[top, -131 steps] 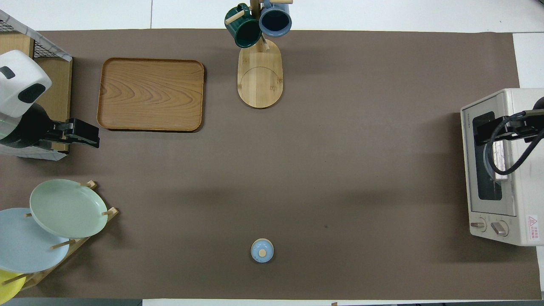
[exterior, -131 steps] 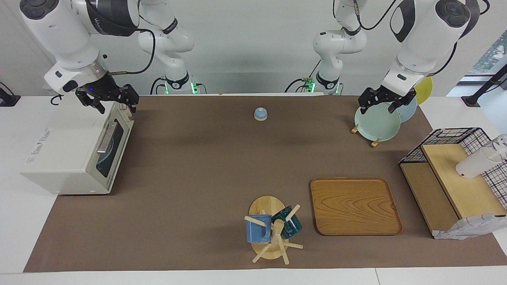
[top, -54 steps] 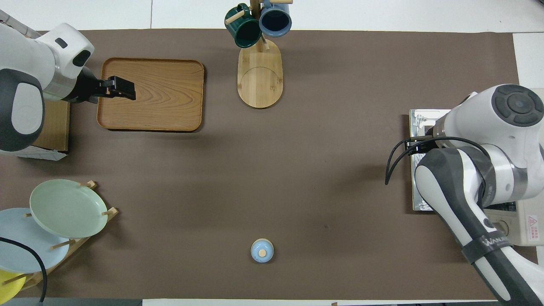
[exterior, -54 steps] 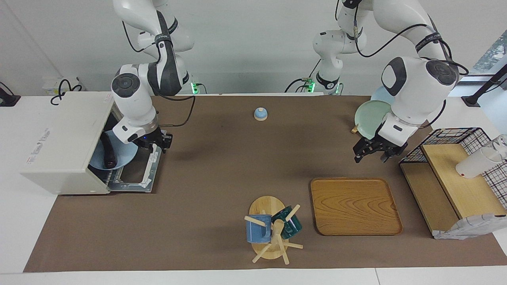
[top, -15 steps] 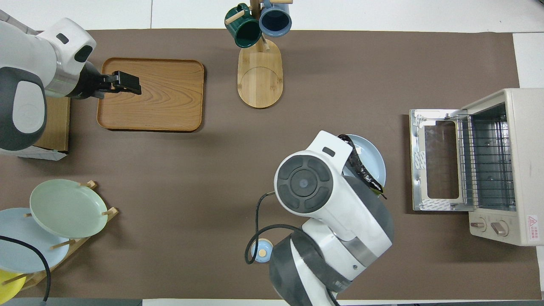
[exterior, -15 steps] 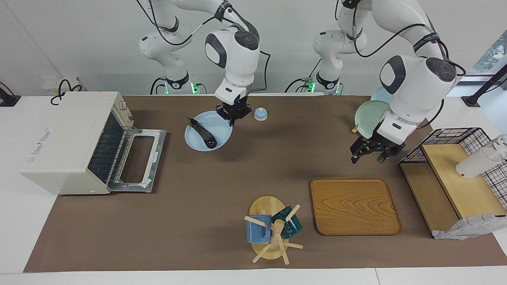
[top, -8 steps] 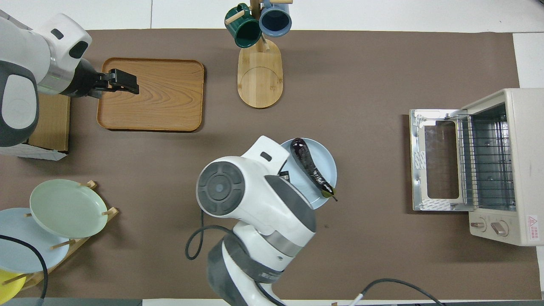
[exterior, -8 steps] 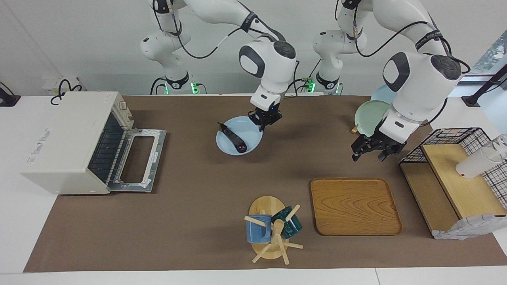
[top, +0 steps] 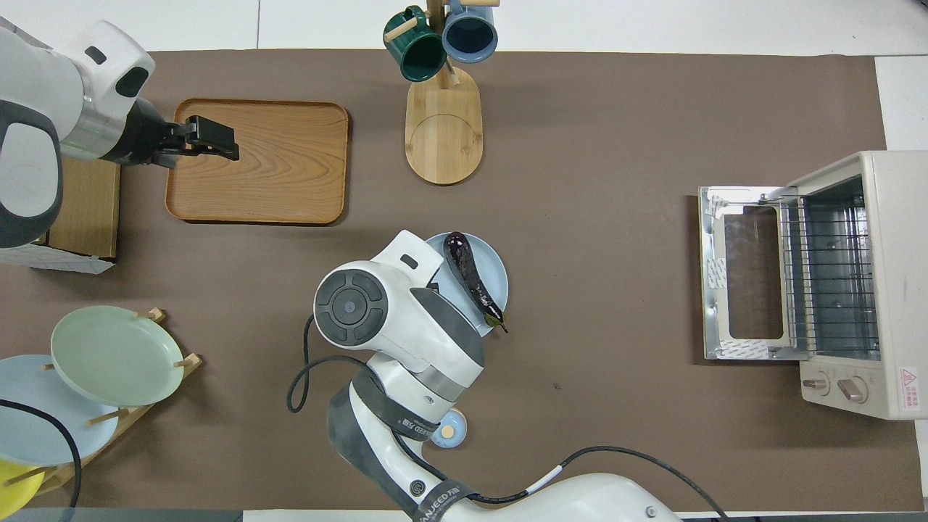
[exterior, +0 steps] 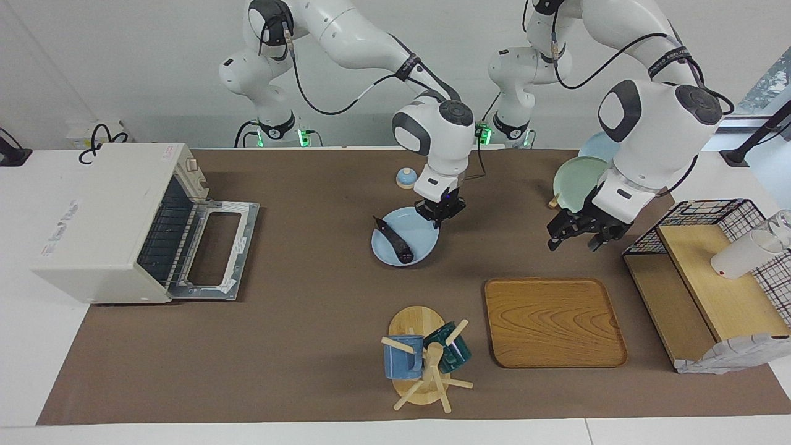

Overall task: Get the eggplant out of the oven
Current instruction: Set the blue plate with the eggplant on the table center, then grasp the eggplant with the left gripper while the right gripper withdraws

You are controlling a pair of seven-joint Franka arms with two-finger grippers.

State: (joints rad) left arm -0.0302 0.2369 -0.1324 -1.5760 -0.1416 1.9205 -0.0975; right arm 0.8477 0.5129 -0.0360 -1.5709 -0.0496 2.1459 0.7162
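The eggplant (exterior: 395, 241) lies dark and slim on a light blue plate (exterior: 421, 238) over the middle of the brown mat; they also show in the overhead view, eggplant (top: 473, 279) on plate (top: 497, 281). My right gripper (exterior: 440, 216) is shut on the plate's rim and holds it low; I cannot tell whether the plate touches the mat. The right wrist hides that gripper in the overhead view. The oven (exterior: 93, 216) stands at the right arm's end, door (exterior: 213, 250) folded down, wire rack (top: 826, 275) bare. My left gripper (exterior: 576, 238) is open and empty, waiting over the wooden tray's edge (top: 210, 139).
A wooden tray (exterior: 553, 321) lies toward the left arm's end. A mug tree (exterior: 423, 358) with two mugs stands farther from the robots. A small blue knob (exterior: 406, 178), a plate rack (exterior: 581, 182) and a wire shelf (exterior: 710, 266) are nearby.
The oven door was opened and the plate with the eggplant pulled out. My right gripper has carried the plate from inside the oven to the mat's middle and lower. The left gripper moved a short way across and down.
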